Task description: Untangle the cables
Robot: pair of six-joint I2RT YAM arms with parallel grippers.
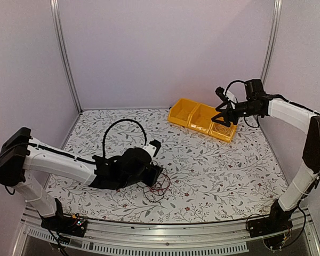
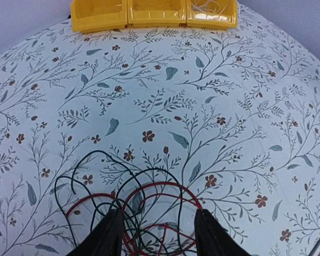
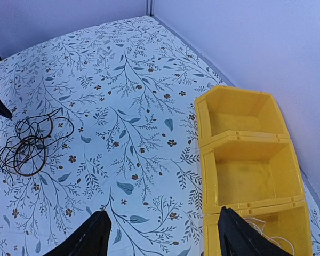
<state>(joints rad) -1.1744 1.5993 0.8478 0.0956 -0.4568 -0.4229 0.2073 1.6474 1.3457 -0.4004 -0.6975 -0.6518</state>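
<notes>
Left wrist: left tool part open over cables, grasp pending. Right tool wide, empty, far right. Next: pinch one strand.

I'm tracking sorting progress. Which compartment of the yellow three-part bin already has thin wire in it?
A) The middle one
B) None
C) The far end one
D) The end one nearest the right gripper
D: the right wrist view shows pale thin wire lying in the compartment of the yellow bin closest to the right gripper; the other two compartments look bare.
</notes>
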